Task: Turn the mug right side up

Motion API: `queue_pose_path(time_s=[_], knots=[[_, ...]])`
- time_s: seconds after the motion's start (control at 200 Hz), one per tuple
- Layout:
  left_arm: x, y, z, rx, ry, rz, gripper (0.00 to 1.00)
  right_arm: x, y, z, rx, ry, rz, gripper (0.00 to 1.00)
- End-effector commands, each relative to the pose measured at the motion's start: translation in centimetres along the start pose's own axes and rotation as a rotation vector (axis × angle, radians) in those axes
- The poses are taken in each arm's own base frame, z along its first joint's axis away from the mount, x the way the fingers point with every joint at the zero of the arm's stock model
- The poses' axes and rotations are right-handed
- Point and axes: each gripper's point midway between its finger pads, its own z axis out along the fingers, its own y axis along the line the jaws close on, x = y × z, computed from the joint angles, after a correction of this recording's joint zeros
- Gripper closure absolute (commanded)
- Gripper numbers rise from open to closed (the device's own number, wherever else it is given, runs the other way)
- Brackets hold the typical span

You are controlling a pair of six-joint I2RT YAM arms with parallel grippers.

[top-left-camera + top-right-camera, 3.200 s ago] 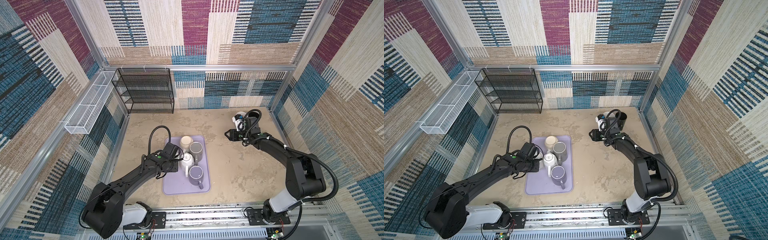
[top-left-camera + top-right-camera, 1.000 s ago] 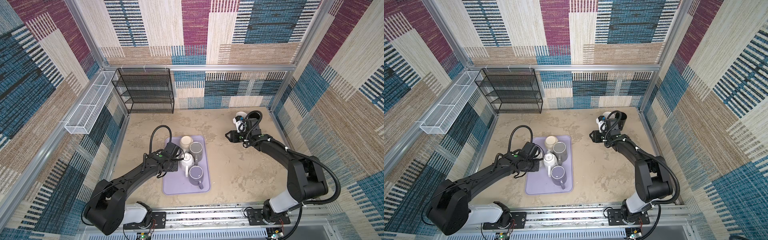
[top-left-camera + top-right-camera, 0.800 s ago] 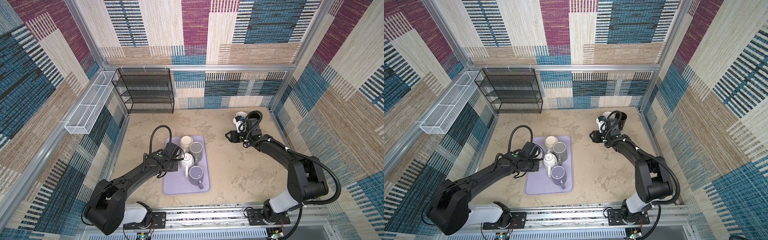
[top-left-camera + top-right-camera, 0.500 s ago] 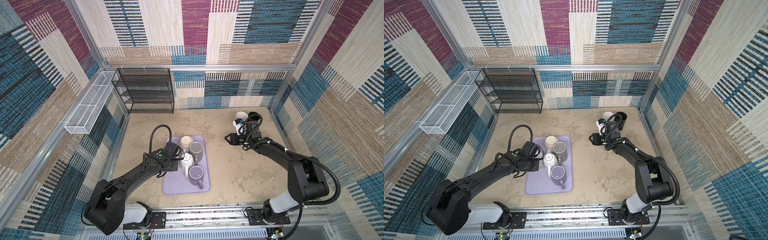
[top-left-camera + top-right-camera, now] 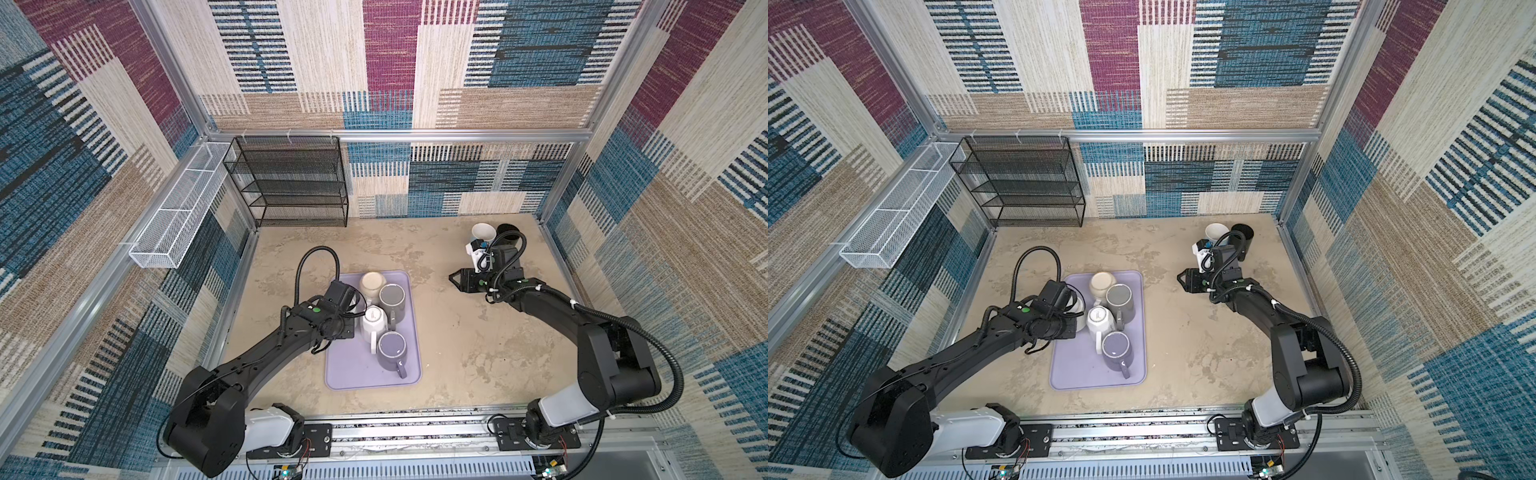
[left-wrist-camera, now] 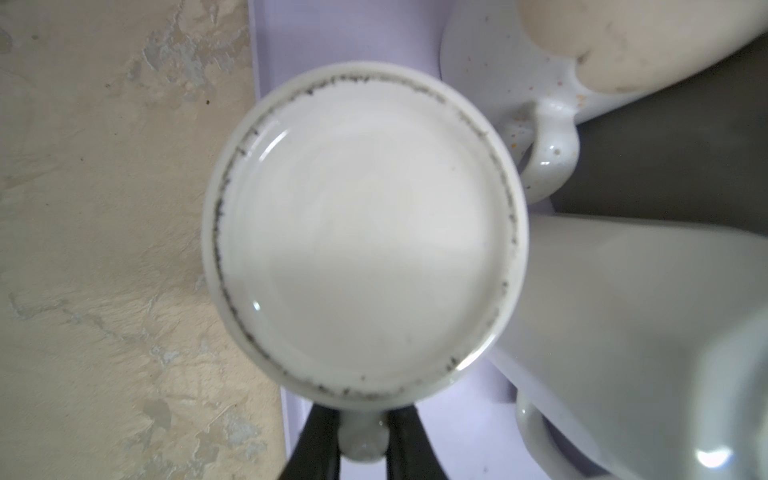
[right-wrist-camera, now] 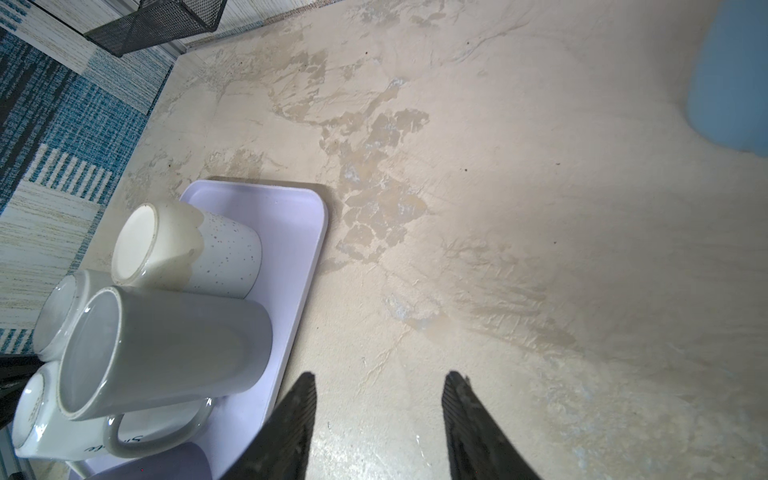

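Mugs [image 5: 392,299] on tray [image 5: 353,370] at centre, rack [image 5: 291,183] behind it to the left, two cups [image 5: 483,232] back right

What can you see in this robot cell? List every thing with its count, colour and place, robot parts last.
tray: one, lilac, mid-table
mugs on tray: five, upside down: cream mug, grey mug, white mug, purple mug, held white mug
mugs at back right: two, blue mug with white inside, black mug
rack: one, black wire, back left
basket: one, white wire, left wall
table: one, beige
left gripper: shut on held white mug's handle
right gripper: open, over bare table
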Motion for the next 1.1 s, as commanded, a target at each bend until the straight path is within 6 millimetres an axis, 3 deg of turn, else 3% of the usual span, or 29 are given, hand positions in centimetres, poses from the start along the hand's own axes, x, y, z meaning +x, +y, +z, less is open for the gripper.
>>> queue_pose_path(time_s=[0.0, 0.291, 0.671, 1.097], knots=[[-1.8, 0.3, -1.1, -0.005, -0.085, -0.035, 1.00, -0.7, 0.7, -0.1, -0.035, -0.027, -0.016, 0.48], [-3.4, 1.2, -4.0, 0.005, -0.192, -0.065, 1.00, -0.5, 1.1, -0.2, -0.058, -0.030, -0.016, 0.48], [-6.6, 0.7, -9.2, 0.118, -0.406, -0.077, 1.00, -0.6, 1.4, -0.4, -0.070, -0.039, -0.016, 0.48], [-8.1, -3.4, -12.4, 0.397, -0.523, -0.040, 1.00, -1.2, 3.5, -0.9, -0.150, -0.073, -0.019, 0.48]])
